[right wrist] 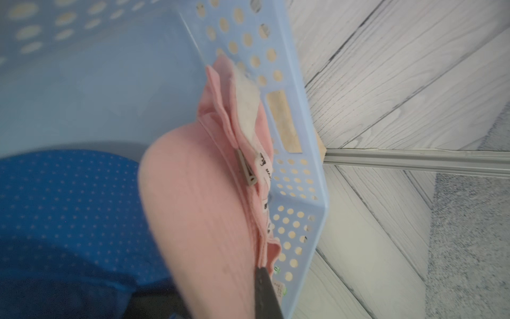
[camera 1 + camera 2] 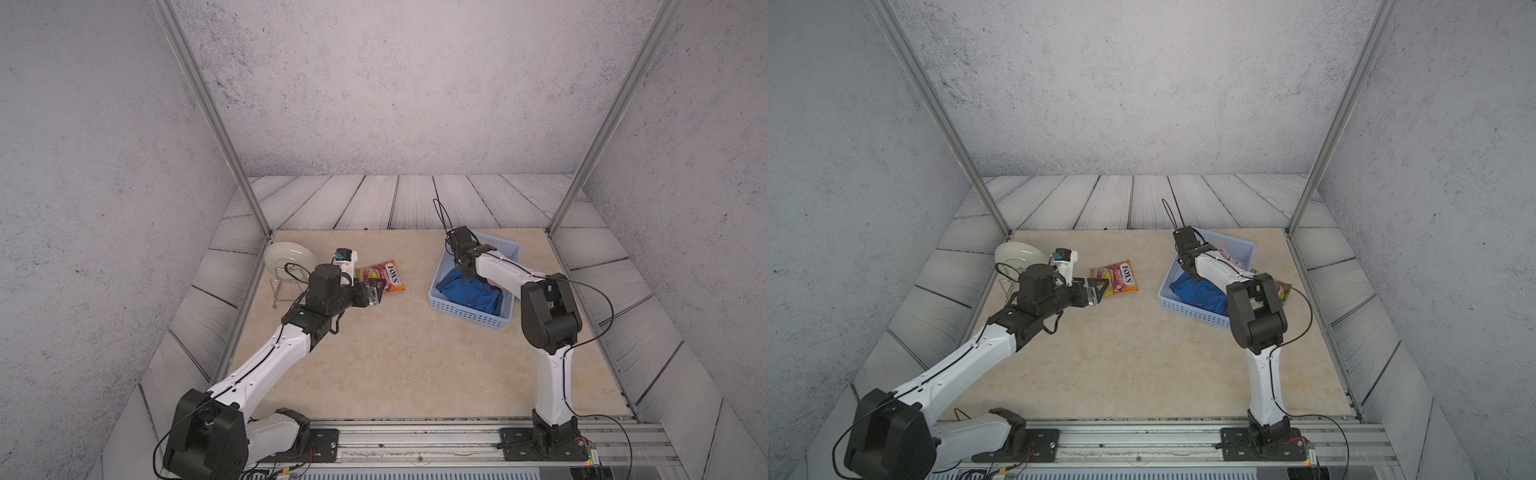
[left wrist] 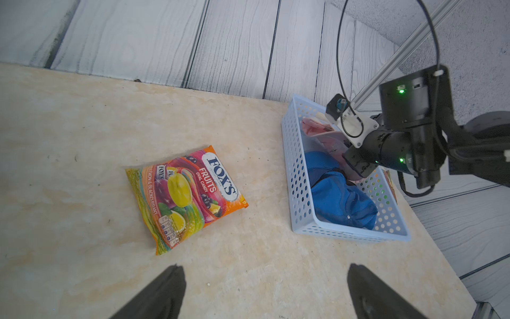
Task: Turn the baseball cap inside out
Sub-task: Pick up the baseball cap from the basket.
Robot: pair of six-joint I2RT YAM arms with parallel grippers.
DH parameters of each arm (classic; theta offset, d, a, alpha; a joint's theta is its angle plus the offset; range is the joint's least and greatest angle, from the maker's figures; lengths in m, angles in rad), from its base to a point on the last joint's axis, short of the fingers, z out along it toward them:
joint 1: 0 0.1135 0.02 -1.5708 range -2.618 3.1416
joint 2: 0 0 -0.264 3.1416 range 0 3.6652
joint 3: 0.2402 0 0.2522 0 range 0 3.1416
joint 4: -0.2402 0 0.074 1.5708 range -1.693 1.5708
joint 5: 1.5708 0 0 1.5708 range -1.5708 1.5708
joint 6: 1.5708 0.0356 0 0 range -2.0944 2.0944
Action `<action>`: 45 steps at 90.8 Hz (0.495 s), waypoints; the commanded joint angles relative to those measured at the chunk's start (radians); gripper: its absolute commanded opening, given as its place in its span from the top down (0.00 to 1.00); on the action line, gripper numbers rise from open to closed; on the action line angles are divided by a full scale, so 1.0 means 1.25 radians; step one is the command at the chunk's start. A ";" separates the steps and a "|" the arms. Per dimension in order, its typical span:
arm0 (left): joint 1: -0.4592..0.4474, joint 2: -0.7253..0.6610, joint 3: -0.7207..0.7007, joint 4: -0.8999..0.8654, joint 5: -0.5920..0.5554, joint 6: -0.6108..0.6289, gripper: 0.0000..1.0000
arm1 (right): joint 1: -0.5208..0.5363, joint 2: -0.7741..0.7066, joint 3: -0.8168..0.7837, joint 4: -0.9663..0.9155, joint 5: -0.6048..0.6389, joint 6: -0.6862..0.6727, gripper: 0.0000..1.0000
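A pale blue perforated basket point(image 2: 469, 316) at the right holds a blue baseball cap point(image 2: 469, 291) point(image 3: 339, 198) and a pink baseball cap point(image 3: 317, 129) point(image 2: 1229, 257). My right gripper point(image 2: 469, 270) point(image 3: 356, 171) reaches down into the basket and is shut on the pink cap. The pink brim point(image 1: 198, 207) fills the right wrist view, with one black finger point(image 1: 264, 290) against its edge and the other finger hidden. My left gripper point(image 2: 376, 291) point(image 3: 262, 268) hovers open over bare table, well left of the basket, holding nothing.
A FOX'S candy bag point(image 2: 384, 276) lies just beyond the left gripper. A white plate point(image 2: 289, 257) stands in a wire rack at the far left. A snack packet point(image 2: 1283, 291) lies right of the basket.
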 commanded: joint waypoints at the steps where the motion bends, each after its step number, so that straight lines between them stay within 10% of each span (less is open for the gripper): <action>1: -0.004 -0.010 0.082 0.010 -0.014 -0.075 0.02 | -0.001 -0.172 -0.021 0.036 0.018 0.004 1.00; 20: -0.004 0.034 0.210 0.006 0.056 -0.229 0.02 | 0.001 -0.374 -0.103 0.080 -0.145 0.097 1.00; 45: -0.008 0.151 0.321 0.124 0.245 -0.474 0.02 | 0.016 -0.621 -0.513 0.603 -0.466 0.147 1.00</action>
